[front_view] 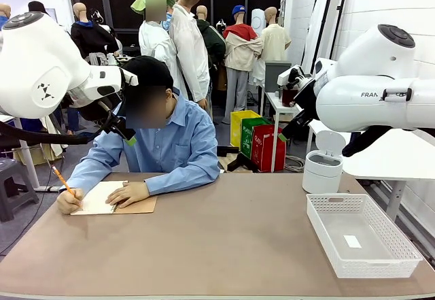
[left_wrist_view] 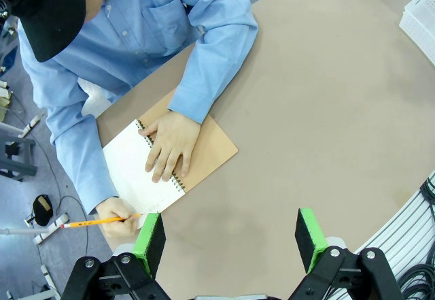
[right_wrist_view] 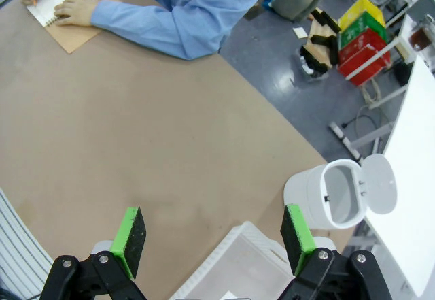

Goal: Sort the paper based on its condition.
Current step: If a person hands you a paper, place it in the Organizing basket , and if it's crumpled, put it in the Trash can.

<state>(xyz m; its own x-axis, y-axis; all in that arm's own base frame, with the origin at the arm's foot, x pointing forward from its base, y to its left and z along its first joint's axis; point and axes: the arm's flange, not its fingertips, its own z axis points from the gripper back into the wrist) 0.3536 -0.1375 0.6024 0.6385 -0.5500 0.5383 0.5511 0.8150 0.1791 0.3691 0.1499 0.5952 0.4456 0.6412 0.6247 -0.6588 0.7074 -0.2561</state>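
Observation:
No loose sheet of the paper is in view. At the far left of the table (front_view: 231, 245) a person writes with an orange pencil (front_view: 62, 177) on the white page of a spiral notebook (front_view: 109, 201) with a tan cover, one hand flat on it. High above that notebook (left_wrist_view: 132, 167) my left gripper (left_wrist_view: 231, 242) hangs open with nothing between its green pads. My right gripper (right_wrist_view: 214, 239) is open too and holds nothing, raised over the table's right side above the basket's corner (right_wrist_view: 231, 266). The notebook (right_wrist_view: 64, 4) lies far from it.
A white mesh basket (front_view: 318, 232) sits at the near right with a tiny white scrap (front_view: 352, 241) inside. Behind it stands a small white bin (front_view: 322, 171) with its lid flipped up. A white side table (front_view: 401, 157) stands to the right.

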